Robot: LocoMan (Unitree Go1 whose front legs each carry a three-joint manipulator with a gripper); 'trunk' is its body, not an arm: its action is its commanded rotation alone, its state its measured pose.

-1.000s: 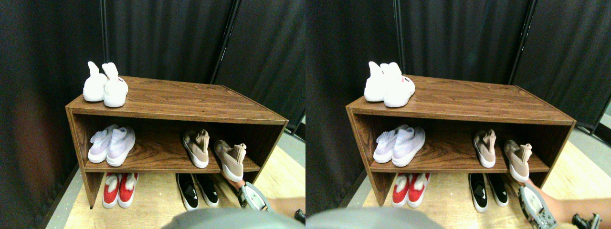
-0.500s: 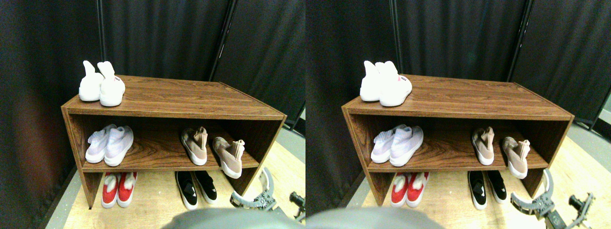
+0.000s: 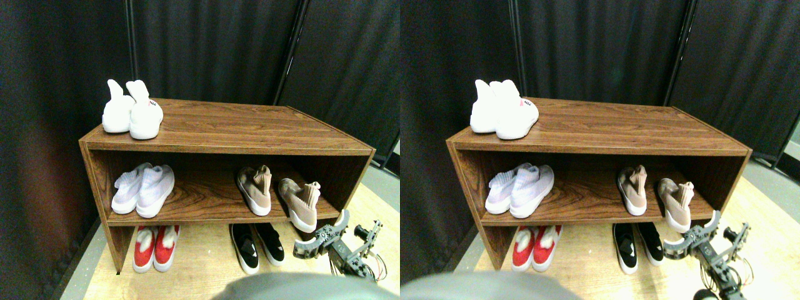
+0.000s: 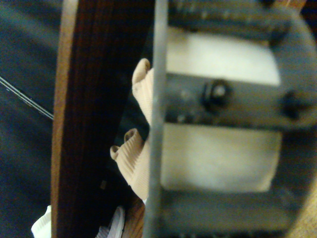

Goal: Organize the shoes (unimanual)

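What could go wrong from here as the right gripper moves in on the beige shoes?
Two risks, judged from how things lie now. The right beige sneaker sits angled, its toe overhanging the middle shelf's front edge; a nudge from the right gripper just below it might tip it onto the floor. The rack's right side panel stands close beside the gripper, so a wide approach may clip it.

The right manipulator (image 3: 340,247) is made of dark grey and black parts, with round black knobs and thin wires hanging under it. Its gripper (image 3: 320,239) has grey jaws shaped like open frames. Up close, one jaw shows two dark round screws.
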